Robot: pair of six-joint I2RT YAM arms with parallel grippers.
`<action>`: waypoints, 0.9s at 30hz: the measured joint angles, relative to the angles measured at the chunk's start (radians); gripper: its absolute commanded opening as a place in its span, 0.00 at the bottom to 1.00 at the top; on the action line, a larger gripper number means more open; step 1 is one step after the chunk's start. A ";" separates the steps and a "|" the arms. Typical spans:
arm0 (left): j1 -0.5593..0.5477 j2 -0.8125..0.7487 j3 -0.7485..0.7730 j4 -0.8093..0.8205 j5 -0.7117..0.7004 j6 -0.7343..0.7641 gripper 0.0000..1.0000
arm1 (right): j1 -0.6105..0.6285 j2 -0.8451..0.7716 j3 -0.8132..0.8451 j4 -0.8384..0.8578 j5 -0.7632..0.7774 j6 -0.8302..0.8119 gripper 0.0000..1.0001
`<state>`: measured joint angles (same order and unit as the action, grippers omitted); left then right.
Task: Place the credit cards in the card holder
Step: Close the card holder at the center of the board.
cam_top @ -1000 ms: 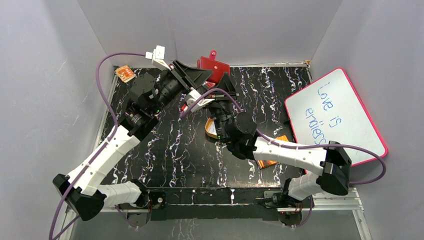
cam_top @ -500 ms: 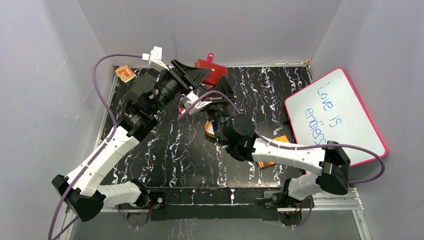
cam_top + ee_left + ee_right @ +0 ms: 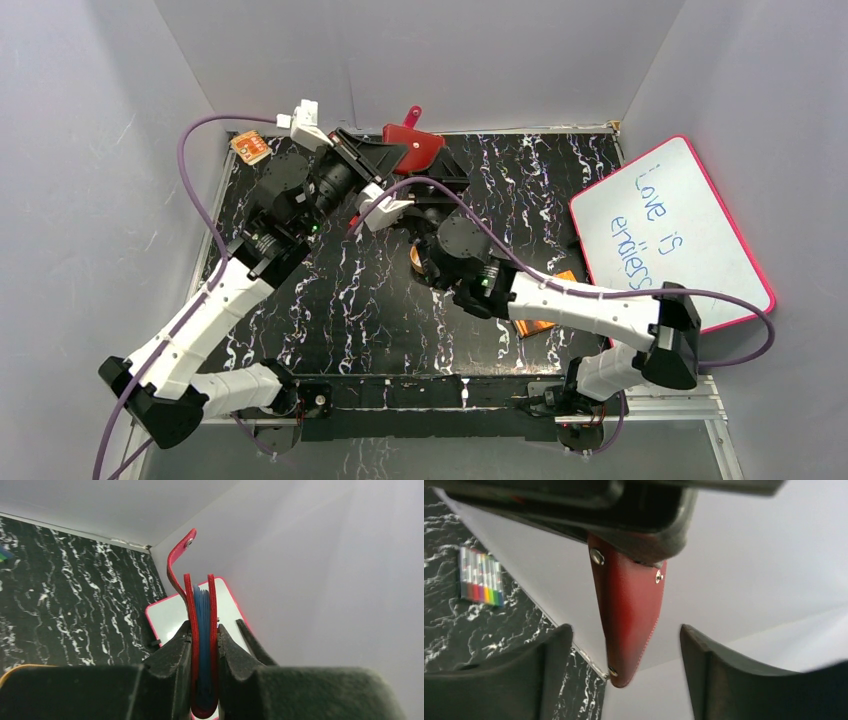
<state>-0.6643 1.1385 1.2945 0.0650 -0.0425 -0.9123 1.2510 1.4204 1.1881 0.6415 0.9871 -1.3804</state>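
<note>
The red card holder [image 3: 412, 145] hangs in the air near the back wall, folded, its snap tab sticking up. My left gripper [image 3: 392, 152] is shut on it: in the left wrist view both black fingers press the red covers [image 3: 201, 630] together, with blue sleeves showing between them. My right gripper [image 3: 432, 186] stands open just in front of and below it. In the right wrist view the holder's red corner [image 3: 629, 615] hangs between the spread fingers [image 3: 555, 655] without touching either. No loose credit cards show in any view.
A pink-rimmed whiteboard [image 3: 670, 235] leans at the right. An orange oval tray [image 3: 420, 262] lies partly under my right arm, and an orange-brown book [image 3: 545, 320] near its forearm. A small orange item [image 3: 250, 147] sits at the back left. A strip of coloured pens [image 3: 480, 576] lies on the table.
My right gripper has opened and let go of the card holder. My left gripper has closed on it, folding it shut. Both wrists have shifted a little to the left.
</note>
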 measured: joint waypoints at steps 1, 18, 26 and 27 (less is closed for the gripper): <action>0.000 -0.007 -0.005 -0.005 -0.011 0.006 0.00 | 0.003 -0.007 0.019 -0.077 -0.006 0.058 0.98; 0.002 -0.327 -0.077 -0.324 -0.127 0.244 0.00 | -0.287 -0.203 0.286 -1.024 -0.785 1.224 0.99; 0.002 -0.455 -0.153 -0.438 0.200 0.292 0.00 | -0.437 -0.336 0.215 -0.969 -1.127 1.493 0.93; 0.002 -0.461 -0.158 -0.447 0.245 0.291 0.00 | -0.436 -0.344 0.215 -0.964 -1.160 1.506 0.91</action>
<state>-0.6628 0.6777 1.1362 -0.3817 0.2024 -0.6209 0.8146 1.0767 1.4029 -0.3229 -0.1726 0.1261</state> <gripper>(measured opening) 0.142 0.958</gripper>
